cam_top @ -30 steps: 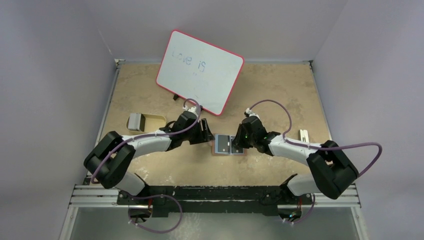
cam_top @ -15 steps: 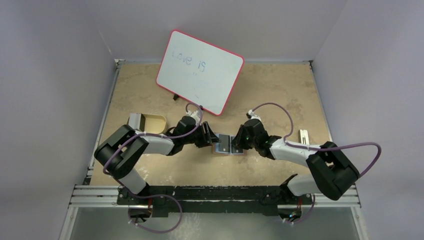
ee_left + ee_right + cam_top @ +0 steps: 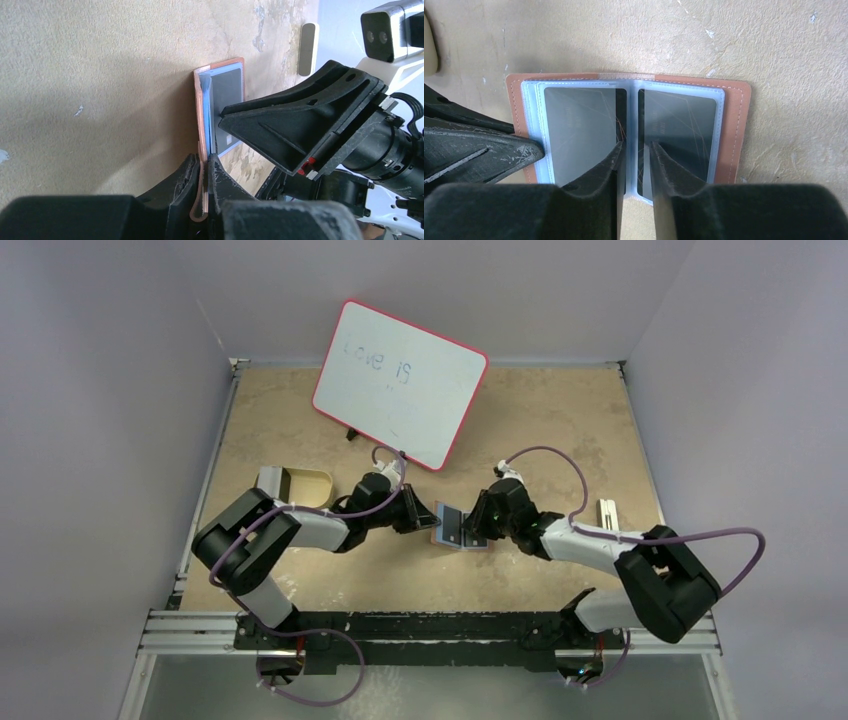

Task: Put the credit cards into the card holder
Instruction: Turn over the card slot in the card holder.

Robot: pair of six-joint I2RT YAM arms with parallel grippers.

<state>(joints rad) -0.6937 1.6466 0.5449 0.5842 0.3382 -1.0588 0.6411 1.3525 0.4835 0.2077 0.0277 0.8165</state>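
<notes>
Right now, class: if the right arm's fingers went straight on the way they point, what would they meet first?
The open card holder, at its middle fold between the two cards. The right arm's fingers point straight at it; whether they already touch is unclear.

Tan, mottled table top [image 3: 560,420] enclosed by 3 plain, pale lilac-grey walls [image 3: 100,390]: left, rear and right. A red-rimmed whiteboard [image 3: 400,380] with faint blue writing stands tilted near the rear edge. An aluminium rail [image 3: 190,633] runs along the near edge. Lighting is even and diffuse; shadows are soft.
</notes>
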